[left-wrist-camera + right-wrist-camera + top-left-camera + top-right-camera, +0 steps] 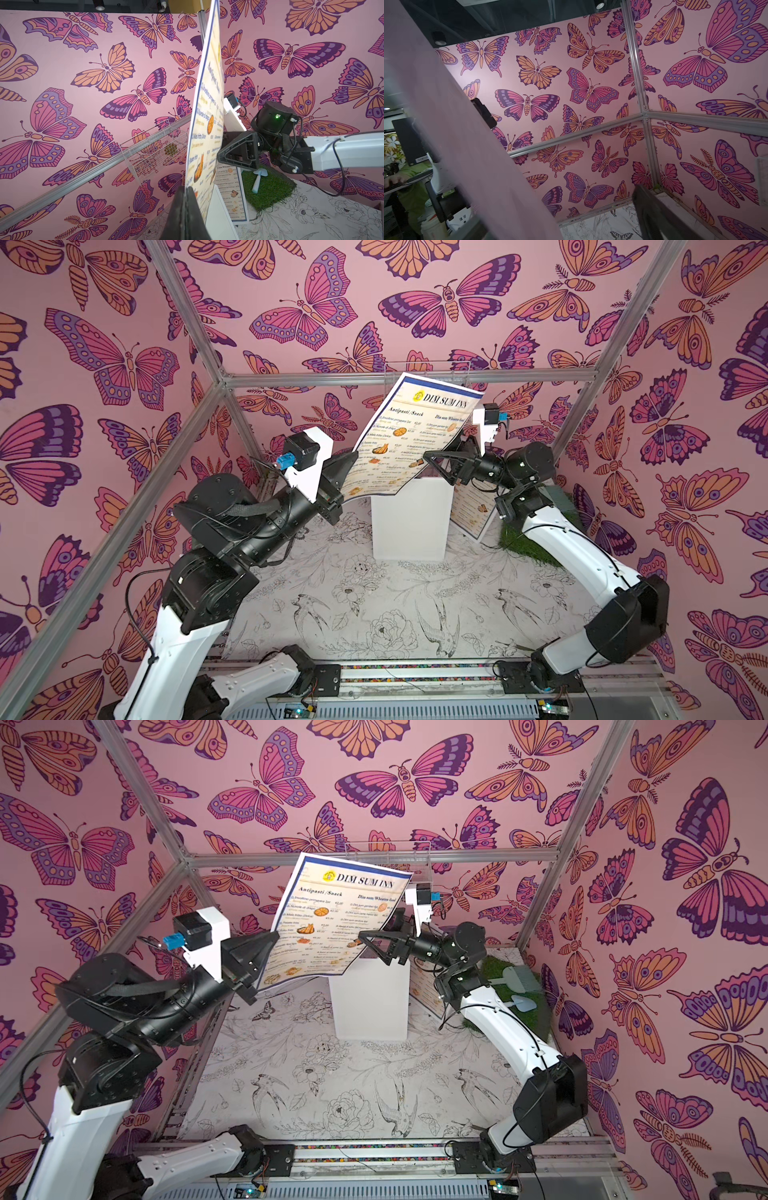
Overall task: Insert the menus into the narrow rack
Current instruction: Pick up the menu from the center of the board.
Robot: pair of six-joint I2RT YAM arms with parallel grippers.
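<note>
One menu (419, 423) (332, 907), a cream sheet with a blue border headed "DIM SUM INN", hangs bent in the air above the white box. My left gripper (353, 454) (188, 189) is shut on its lower left edge. My right gripper (444, 450) stands open at the sheet's right edge, one finger in front of the print and the other behind. In the right wrist view the sheet's pale back fills one side and a finger (654, 207) stands well apart from it. The narrow rack (428, 369) (153, 149) hangs on the back rail. A second menu (473, 510) lies on the table beside the box.
A tall white box (409, 522) stands at mid-table under the held sheet. A green turf mat (515, 986) with a pale blue toy rake and shovel lies at the back right. Aluminium frame rails run along the butterfly-papered walls.
</note>
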